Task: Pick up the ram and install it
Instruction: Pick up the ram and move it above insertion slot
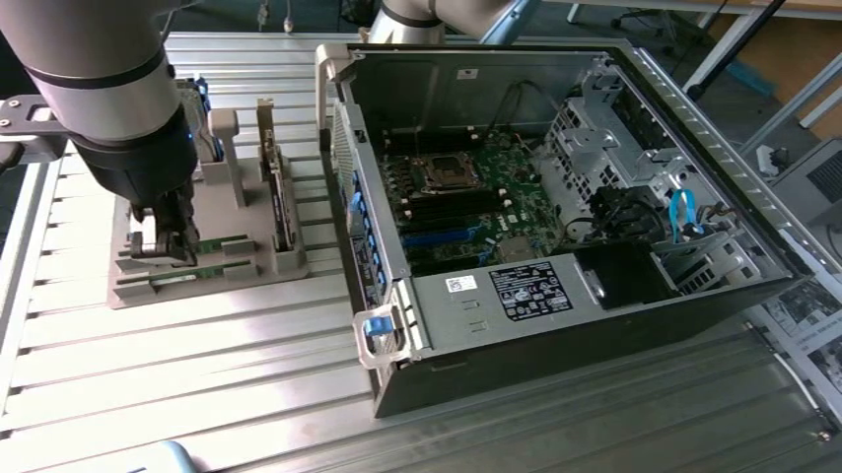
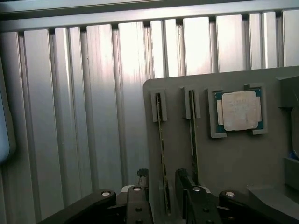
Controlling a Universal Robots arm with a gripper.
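The ram (image 2: 162, 140) stands on its long edge in a slot of a grey holder (image 2: 224, 158), seen edge-on from the wrist view as a thin dark-green strip. The jaws are apart and straddle it near one end, one on each side, with a sliver of grey showing between each jaw and the board (so nothing is gripped yet). A second stick (image 2: 192, 135) stands parallel in the neighbouring slot, just beside the first and outside the jaws. Further along the same holder, a square silver processor (image 2: 239, 110) lies flat in its own recessed pocket, apart from both sticks.

In the exterior view the arm (image 1: 99, 69) reaches down over the holder at the exterior view's left. Behind it on the holder a thin board (image 1: 272, 168) stands upright; it is probably an expansion card, though its kind is hard to tell at this angle. The holder rests on a counter (image 1: 197, 374) of ribbed aluminium slats.

To the exterior view's right, just beside the holder, an open computer case (image 1: 448, 74) lies on its side on the same counter, its motherboard (image 1: 474, 187) facing up.
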